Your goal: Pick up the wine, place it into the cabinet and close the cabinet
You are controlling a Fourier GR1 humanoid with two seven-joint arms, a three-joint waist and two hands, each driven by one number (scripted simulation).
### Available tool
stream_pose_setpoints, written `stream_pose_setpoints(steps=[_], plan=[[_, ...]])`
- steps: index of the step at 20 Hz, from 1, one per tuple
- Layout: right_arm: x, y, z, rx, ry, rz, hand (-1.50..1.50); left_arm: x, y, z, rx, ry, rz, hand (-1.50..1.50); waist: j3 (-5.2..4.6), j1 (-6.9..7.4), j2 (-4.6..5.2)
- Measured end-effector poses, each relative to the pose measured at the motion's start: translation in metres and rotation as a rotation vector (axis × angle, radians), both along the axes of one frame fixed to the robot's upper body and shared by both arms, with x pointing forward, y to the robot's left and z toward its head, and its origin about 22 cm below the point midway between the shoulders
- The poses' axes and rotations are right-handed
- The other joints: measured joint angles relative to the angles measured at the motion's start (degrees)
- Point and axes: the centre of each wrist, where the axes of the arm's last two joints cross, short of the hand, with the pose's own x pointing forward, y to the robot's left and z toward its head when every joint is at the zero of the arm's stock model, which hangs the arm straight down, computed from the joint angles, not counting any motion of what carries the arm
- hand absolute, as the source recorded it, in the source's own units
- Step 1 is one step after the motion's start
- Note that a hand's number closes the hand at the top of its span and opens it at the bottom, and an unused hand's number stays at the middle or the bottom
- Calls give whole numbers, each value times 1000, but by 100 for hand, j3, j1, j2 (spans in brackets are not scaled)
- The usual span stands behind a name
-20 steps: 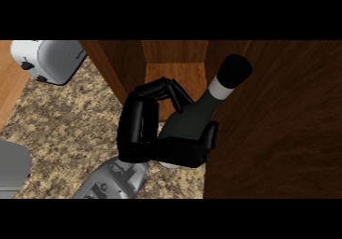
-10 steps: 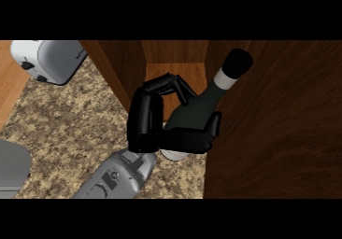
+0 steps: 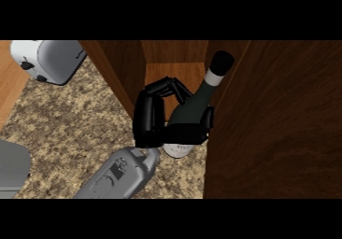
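- While curled round the wine (image 3: 195, 103), grips it at the lower body with fingers (image 3: 162, 90) wrapped from the 9 o'clock side and thumb on the 3 o'clock side: right hand (image 3: 152, 122), black, on a grey forearm (image 3: 118, 176) entering from 6 o'clock.
- Tilts with neck and dark cap toward 1 o'clock, base toward 6 o'clock, pale label showing under the palm.
- Sits in the cabinet (image 3: 277, 121) opening, between the wooden side panel at 10 o'clock and the dark door at 3 o'clock, neck just beside the door.
- Lies at 7 o'clock as speckled counter (image 3: 63, 116).
- Stands at 10 o'clock: toaster (image 3: 48, 59).
- Cannot tell whether the bottle's base touches the counter.
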Motion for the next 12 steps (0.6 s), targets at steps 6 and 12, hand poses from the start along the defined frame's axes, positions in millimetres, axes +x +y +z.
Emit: stream_pose_setpoints(steps=[6,12], plan=[[1,-1,1,-2,-8,-6,-150,10,2,-23,72,7,34,150,0,9,-3],[-1,-1,-1,-4,1,1,-150,15,8,-46,122,-10,68,150,1,10,-2]])
